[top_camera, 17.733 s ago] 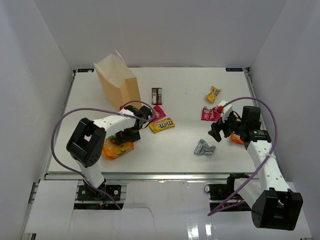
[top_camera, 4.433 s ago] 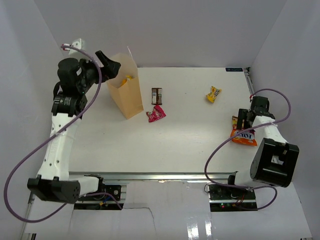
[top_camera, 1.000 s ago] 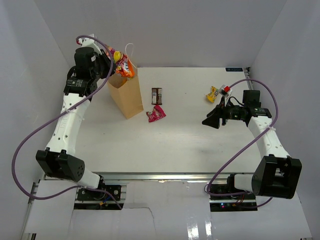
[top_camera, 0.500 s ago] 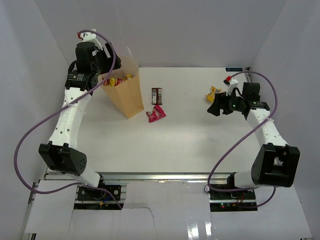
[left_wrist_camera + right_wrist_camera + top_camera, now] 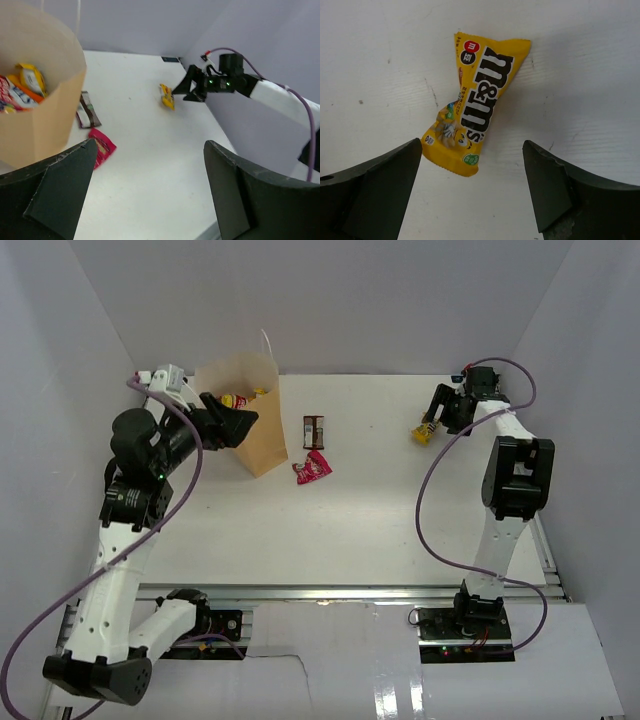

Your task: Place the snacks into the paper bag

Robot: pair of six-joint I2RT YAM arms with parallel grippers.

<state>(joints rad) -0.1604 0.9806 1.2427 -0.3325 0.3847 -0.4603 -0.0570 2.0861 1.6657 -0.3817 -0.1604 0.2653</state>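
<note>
Top external view: nearest the arm bases, the white table (image 5: pixel 380 520) is bare. Farther in, a pink packet (image 5: pixel 313 468) lies flat, and just beyond it is a dark brown bar (image 5: pixel 315 429); the two are close but apart. To their left stands the paper bag (image 5: pixel 262 440), upright, with its mouth open. The left gripper (image 5: pixel 232 425) hangs at the bag's left side near the rim, jaws spread wide with nothing between them. Its wrist camera looks into the bag, where a yellow packet (image 5: pixel 30 82) and red and orange wrappers (image 5: pixel 12 97) rest inside. At the far right of the table, the right gripper (image 5: pixel 440 410) points down over a yellow M&M's packet (image 5: pixel 480 105). That packet lies flat on the table below the parted jaws, not pinched.
</note>
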